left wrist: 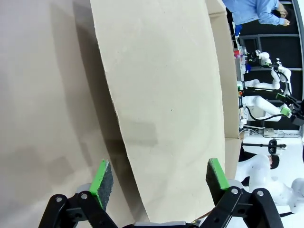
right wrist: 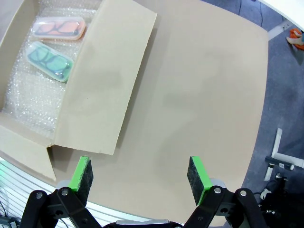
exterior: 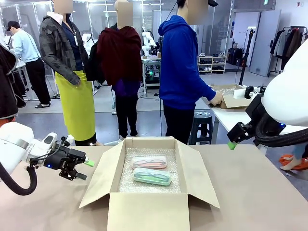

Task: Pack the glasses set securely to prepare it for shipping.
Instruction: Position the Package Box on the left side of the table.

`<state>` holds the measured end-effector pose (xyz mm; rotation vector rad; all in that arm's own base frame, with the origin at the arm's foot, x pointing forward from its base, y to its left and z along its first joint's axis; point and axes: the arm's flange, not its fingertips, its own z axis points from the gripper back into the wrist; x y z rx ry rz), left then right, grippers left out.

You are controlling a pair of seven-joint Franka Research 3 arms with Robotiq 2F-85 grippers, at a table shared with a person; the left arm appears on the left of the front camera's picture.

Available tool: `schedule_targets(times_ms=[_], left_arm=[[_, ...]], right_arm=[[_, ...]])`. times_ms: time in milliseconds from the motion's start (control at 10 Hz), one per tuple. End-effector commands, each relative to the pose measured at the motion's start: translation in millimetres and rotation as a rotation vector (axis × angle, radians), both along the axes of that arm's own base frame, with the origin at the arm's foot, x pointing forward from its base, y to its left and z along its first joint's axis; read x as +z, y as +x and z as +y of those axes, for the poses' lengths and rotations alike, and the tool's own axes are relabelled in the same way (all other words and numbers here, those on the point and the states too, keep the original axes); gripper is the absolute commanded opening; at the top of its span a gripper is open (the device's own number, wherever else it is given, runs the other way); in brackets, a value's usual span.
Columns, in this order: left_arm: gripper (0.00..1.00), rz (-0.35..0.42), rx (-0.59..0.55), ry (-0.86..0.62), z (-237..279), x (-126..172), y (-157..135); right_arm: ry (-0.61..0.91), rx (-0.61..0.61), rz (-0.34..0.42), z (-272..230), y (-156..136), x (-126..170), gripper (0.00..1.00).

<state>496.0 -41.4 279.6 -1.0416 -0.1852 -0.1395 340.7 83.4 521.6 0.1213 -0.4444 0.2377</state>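
At the bottom centre of the front view stands an open brown cardboard box (exterior: 149, 211), its near flap hanging down toward the camera and its side flaps splayed outward over the tan table (exterior: 260, 192). At the lower left of that frame, the left gripper (exterior: 86, 169) hovers just beside the box's left flap, fingers spread and nothing between them; in its own wrist view the two green pads (left wrist: 100, 176) stand wide apart with the pale flap (left wrist: 166, 95) filling the space ahead of them.

Inside the box, on a sheet of bubble wrap (exterior: 129, 179), lie the two glasses cases side by side, just about touching. The mint green case (exterior: 152, 176) is the nearer one; the clear-white case (exterior: 149, 162) with pink showing through it sits just behind (both lie flat, lengthwise across the box). The right wrist view shows the same pair in its upper left corner, the mint green case (right wrist: 49, 61) below the pinkish one (right wrist: 59, 28).

At the right of the front view, higher up, the right gripper (exterior: 233, 144) hangs above the table, well apart from the box. Its fingers (right wrist: 197, 174) are opened wide and empty over bare tabletop (right wrist: 199, 95).

Beyond the table's far edge, a person in a blue hoodie (exterior: 180, 62) stands with a hand (exterior: 217, 98) on a smaller cardboard box (exterior: 236, 98) on another table.
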Motion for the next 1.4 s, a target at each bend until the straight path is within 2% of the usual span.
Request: schedule_targets(times_ms=[0,500,800,900,1000,1200,1300], left_arm=[[1.0,0.01,0.021,-0.025,-8.7,-3.0,4.5],[1.0,0.025,0.038,-0.067,-24.3,-10.7,0.1],[1.0,0.065,0.049,-0.106,-26.6,-16.4,-1.7],[0.88,0.105,0.051,-0.139,-24.9,-17.0,-1.0],[0.59,0.133,0.045,-0.144,-21.2,-18.8,0.0],[0.0,0.132,0.055,-0.177,-12.1,-17.1,1.9],[0.0,0.119,0.06,-0.194,-7.9,-14.9,2.5]], right_arm=[[0.001,-0.005,-0.006,1.0,-0.4,0.8,1.0],[0.001,-0.005,-0.006,1.0,-0.4,0.8,1.0],[0.001,-0.005,-0.006,1.0,-0.4,0.8,1.0],[0.001,-0.005,-0.006,1.0,-0.4,0.8,1.0],[0.001,-0.005,-0.006,1.0,-0.4,0.8,1.0],[0.001,-0.005,-0.006,1.0,-0.4,0.8,1.0],[0.001,-0.005,-0.006,1.0,-0.4,0.8,1.0]])
